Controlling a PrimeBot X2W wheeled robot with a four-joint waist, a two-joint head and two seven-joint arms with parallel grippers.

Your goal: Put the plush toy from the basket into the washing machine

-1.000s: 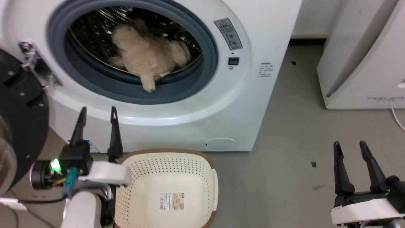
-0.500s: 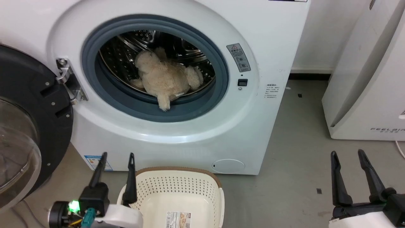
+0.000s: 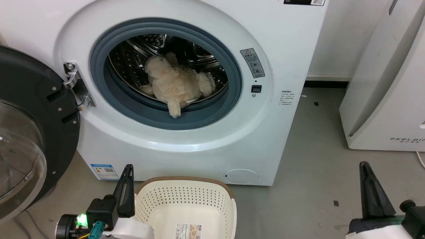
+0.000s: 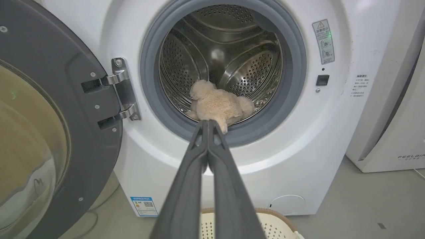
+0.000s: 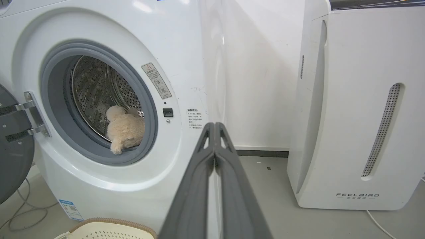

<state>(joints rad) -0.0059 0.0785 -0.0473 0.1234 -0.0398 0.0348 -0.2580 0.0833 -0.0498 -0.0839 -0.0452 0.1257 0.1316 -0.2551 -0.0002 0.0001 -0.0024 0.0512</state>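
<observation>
On grey floor (image 3: 308, 166): basket (image 3: 184, 178) before washing machine (image 3: 186, 149), white appliance (image 3: 398, 126) beside.

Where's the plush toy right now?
Head view, upper middle: the plush toy lies inside the washing machine, at the drum's front, one limb draped over the grey gasket, above the basket on the floor.

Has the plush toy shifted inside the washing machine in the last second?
No. The plush toy lies as before, one leg over the same low spot of the grey gasket; the whole head view shifted, so the camera moved.
</observation>
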